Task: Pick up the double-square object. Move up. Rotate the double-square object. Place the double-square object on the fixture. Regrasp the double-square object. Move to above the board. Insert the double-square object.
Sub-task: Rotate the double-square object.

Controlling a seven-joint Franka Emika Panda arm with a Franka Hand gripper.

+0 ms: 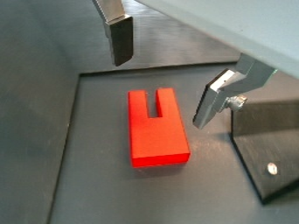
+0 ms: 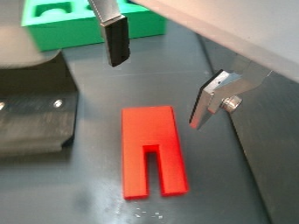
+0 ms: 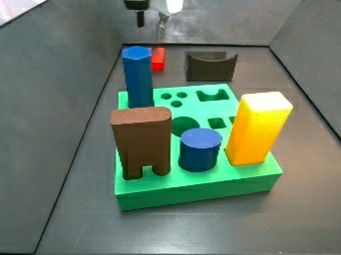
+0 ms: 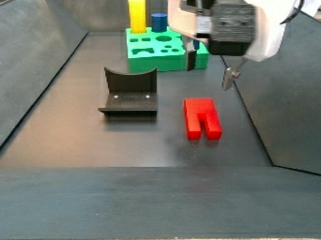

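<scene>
Dark grey tray floor (image 4: pixel 138 141). Glossy red double-square object (image 2: pixel 153 149) lies flat there beside the black notched fixture (image 4: pixel 128 92). Gripper (image 1: pixel 163 77) hovers above, fingers spread, empty. Risk: off-centre descent nudges the block or pinches its slotted prongs.

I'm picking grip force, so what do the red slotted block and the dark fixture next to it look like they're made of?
The double-square object looks like hard molded plastic: uniform red, crisp edges, faint sheen. The fixture looks like matte dark metal or plastic; a bolt head shows in a wrist view, but the material stays unclear. The gripper hangs open above the red block.
</scene>
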